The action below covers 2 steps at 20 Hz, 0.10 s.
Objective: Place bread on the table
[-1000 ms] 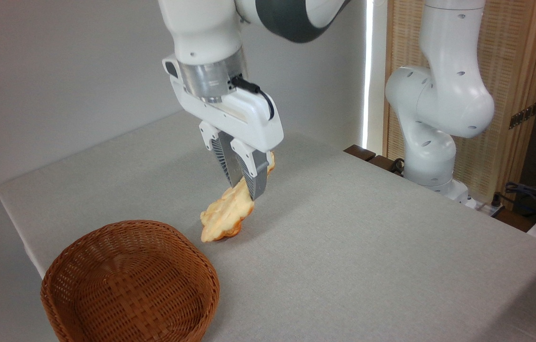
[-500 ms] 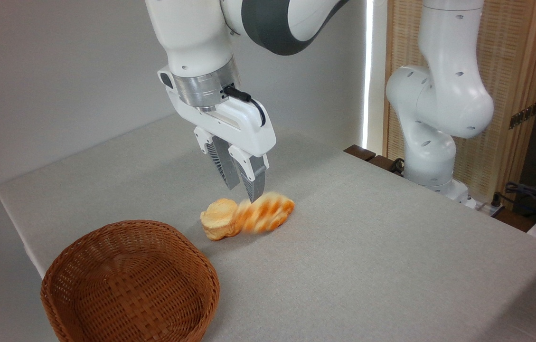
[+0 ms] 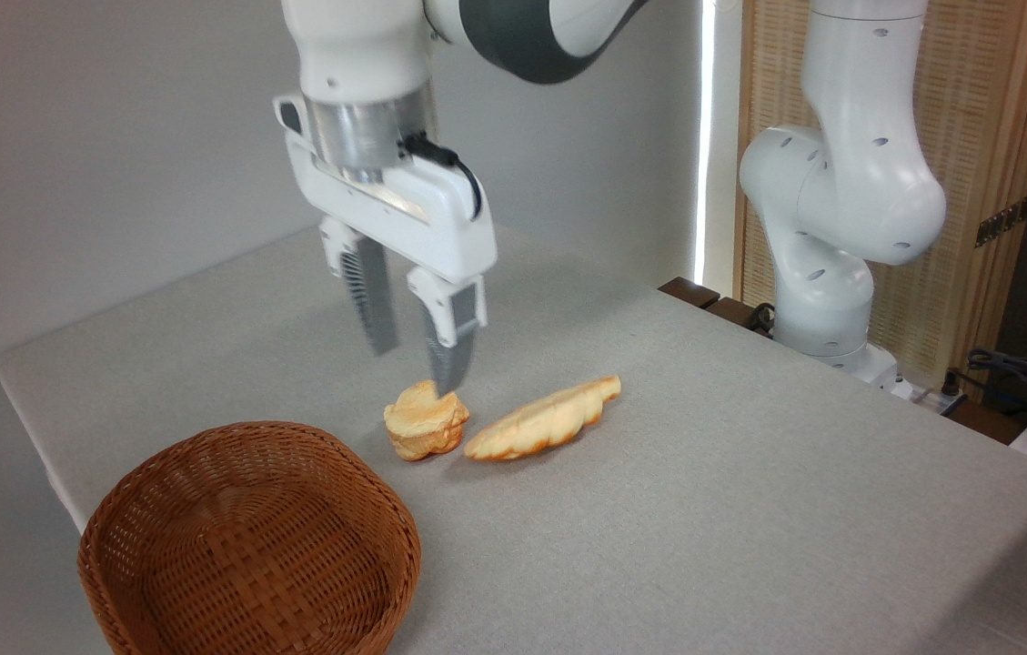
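Camera view: wicker basket (image 3: 249, 537) lower left holds nothing; bread (image 3: 542, 422) lies on tabletop (image 3: 750, 491); end effector (image 3: 415, 364) spread wide, empty.

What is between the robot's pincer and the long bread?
Nothing visible. The long pale golden braided bread lies on the grey cloth table, right of the open pincer; the small round golden bun sits below the pincer.

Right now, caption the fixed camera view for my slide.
Open pincer above a small bun, the braided bread lying released on the grey table beside an empty wicker basket.
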Tool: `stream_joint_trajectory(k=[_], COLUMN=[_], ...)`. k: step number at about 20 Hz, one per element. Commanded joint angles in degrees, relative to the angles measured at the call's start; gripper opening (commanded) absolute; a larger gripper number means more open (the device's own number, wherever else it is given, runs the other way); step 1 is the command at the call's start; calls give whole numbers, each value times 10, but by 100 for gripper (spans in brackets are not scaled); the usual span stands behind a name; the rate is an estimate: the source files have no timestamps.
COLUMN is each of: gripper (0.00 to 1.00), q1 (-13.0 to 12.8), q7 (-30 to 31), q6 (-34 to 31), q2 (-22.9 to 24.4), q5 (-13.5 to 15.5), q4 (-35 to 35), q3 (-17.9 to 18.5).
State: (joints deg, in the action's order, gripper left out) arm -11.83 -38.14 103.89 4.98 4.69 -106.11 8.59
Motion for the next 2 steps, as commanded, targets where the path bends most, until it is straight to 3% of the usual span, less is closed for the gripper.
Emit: stream_joint_trajectory(k=[1,2], gripper=[100,100], q1=[-5,-6], q7=[1,1], q6=[39,38], q2=[0,-1], q5=[-9,-9], q4=[8,8], q3=[3,3])
